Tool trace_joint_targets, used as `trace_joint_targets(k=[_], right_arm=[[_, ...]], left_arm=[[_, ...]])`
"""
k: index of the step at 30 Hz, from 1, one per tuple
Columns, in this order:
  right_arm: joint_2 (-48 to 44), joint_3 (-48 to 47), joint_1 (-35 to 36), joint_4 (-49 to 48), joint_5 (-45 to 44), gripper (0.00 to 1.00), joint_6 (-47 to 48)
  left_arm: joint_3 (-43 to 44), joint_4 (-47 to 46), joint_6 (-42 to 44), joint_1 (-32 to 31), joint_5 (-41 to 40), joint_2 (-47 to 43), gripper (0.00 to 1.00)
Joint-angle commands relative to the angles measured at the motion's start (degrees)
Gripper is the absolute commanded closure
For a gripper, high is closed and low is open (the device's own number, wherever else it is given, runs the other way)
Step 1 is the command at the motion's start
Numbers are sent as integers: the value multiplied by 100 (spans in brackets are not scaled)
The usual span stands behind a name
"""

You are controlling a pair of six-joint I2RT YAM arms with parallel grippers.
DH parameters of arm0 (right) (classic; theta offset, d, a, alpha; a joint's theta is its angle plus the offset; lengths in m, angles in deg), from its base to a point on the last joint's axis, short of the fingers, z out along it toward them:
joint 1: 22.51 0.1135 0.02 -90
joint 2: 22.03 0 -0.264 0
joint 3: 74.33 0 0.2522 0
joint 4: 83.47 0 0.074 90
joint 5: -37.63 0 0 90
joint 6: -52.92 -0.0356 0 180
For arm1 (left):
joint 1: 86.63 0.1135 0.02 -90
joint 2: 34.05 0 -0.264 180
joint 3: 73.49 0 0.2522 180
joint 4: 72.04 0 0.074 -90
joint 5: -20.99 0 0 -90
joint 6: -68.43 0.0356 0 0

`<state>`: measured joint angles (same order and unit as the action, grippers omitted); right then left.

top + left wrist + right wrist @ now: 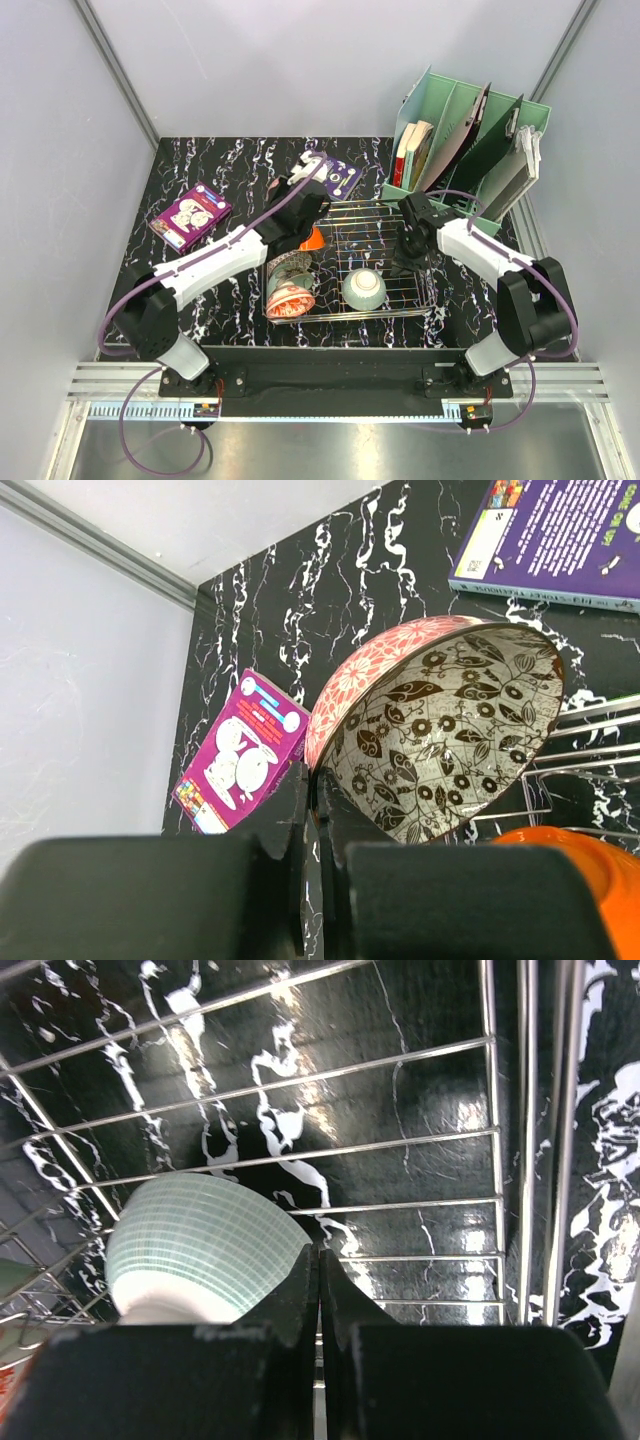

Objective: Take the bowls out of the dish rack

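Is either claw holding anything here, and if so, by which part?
The left claw is shut on the rim of the red-pink floral bowl, pinching its wall. The right claw is shut and holds nothing.

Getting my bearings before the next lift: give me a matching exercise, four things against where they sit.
Things:
1 floral bowl
2 green bowl
3 magenta box
4 mint file organizer

Places:
A on the table, left of the dish rack
B pinched in the left gripper
C inside the rack, by the shut right gripper
D far right corner

Pairs: 1-B, 2-C, 3-A, 4-D
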<state>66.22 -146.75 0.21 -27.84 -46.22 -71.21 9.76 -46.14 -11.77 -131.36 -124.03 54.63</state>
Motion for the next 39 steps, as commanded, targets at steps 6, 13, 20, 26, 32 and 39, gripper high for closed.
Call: trace_joint_targets(k=[6, 13, 20, 26, 32, 39], right_arm=[[184, -463, -31, -3, 62, 100, 117], [280, -524, -31, 14, 61, 100, 117], [421, -638, -31, 32, 79, 100, 170], [535, -770, -31, 58, 70, 100, 231], [518, -876, -31, 155, -70, 100, 337], [711, -1051, -31, 208, 35, 100, 346]], left_arm=[[355, -46, -162, 263, -386, -307, 100], [188, 411, -654, 526, -343, -668, 100], [293, 1325, -1575, 843, -158, -1054, 100], [363, 2695, -2875, 1185, 246, -1300, 100], [-76, 3452, -3878, 1528, 905, -1845, 100], [-779, 3585, -4522, 2125, 1572, -2136, 100]])
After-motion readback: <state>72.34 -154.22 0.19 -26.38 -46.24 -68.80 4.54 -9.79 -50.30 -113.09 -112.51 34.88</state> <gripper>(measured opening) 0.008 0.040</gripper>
